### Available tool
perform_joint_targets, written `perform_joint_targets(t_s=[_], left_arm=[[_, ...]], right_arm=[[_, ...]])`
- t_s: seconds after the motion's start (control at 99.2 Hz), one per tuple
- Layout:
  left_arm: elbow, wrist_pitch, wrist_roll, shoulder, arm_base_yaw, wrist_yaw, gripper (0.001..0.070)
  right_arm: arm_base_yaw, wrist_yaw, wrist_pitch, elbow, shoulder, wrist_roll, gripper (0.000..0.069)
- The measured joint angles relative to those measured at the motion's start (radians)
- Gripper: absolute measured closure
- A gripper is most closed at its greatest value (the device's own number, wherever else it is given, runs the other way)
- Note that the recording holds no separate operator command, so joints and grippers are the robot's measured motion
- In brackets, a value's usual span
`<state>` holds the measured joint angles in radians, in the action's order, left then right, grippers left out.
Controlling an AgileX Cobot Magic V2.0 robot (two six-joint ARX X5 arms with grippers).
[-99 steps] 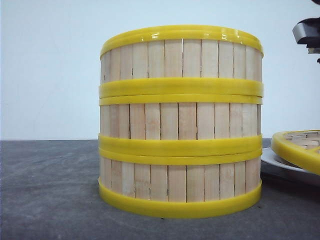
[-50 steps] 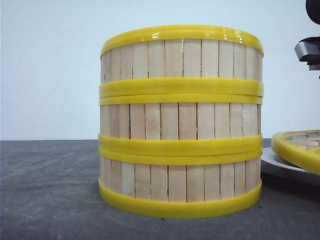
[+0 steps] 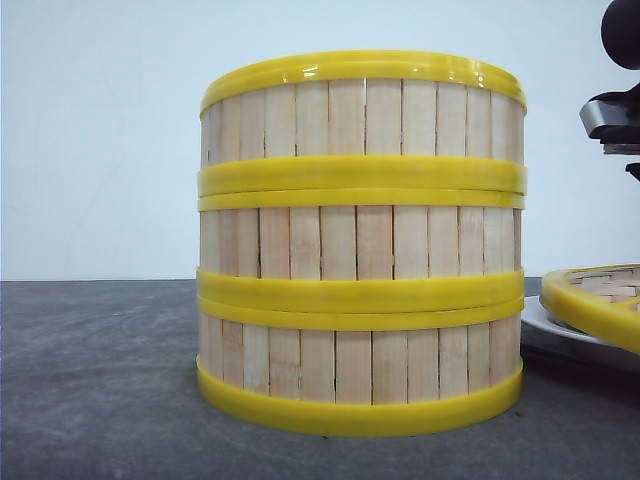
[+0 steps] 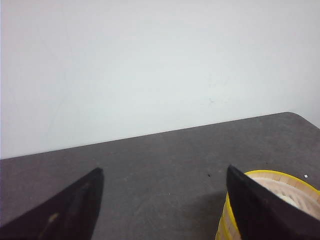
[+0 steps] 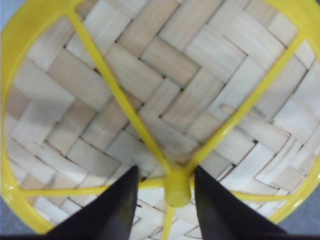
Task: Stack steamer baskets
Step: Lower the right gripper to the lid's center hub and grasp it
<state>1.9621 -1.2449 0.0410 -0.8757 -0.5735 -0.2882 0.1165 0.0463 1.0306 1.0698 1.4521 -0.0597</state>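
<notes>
Three steamer baskets stand stacked in the middle of the front view: bottom (image 3: 362,365), middle (image 3: 362,243), top (image 3: 362,118). All have pale slat walls and yellow rims. In the left wrist view my left gripper (image 4: 164,169) is open over the dark table, holding nothing. The stack's top rim (image 4: 272,174) shows just behind one finger. My right gripper (image 5: 165,170) hangs over the woven lid (image 5: 150,75). Its fingers stand open on either side of the lid's yellow centre knob (image 5: 177,187), with a gap on both sides.
The yellow-rimmed lid (image 3: 596,295) lies on a white plate (image 3: 560,338) to the right of the stack. Part of the right arm (image 3: 612,112) shows above it at the frame's edge. The dark grey table (image 3: 100,380) runs back to a pale wall.
The right arm has come down at the right edge of the front view. The stack has not moved, but the lid has shifted slightly.
</notes>
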Motion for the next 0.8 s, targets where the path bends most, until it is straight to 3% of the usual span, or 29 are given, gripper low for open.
perform_joint_targets(t_s=[0.796], left_arm=[[0.000, 0.000, 0.000, 0.000, 0.000, 0.000, 0.0248]], right_arm=[[-0.002, 0.014, 0.060, -0.003, -0.013, 0.004, 0.0488]])
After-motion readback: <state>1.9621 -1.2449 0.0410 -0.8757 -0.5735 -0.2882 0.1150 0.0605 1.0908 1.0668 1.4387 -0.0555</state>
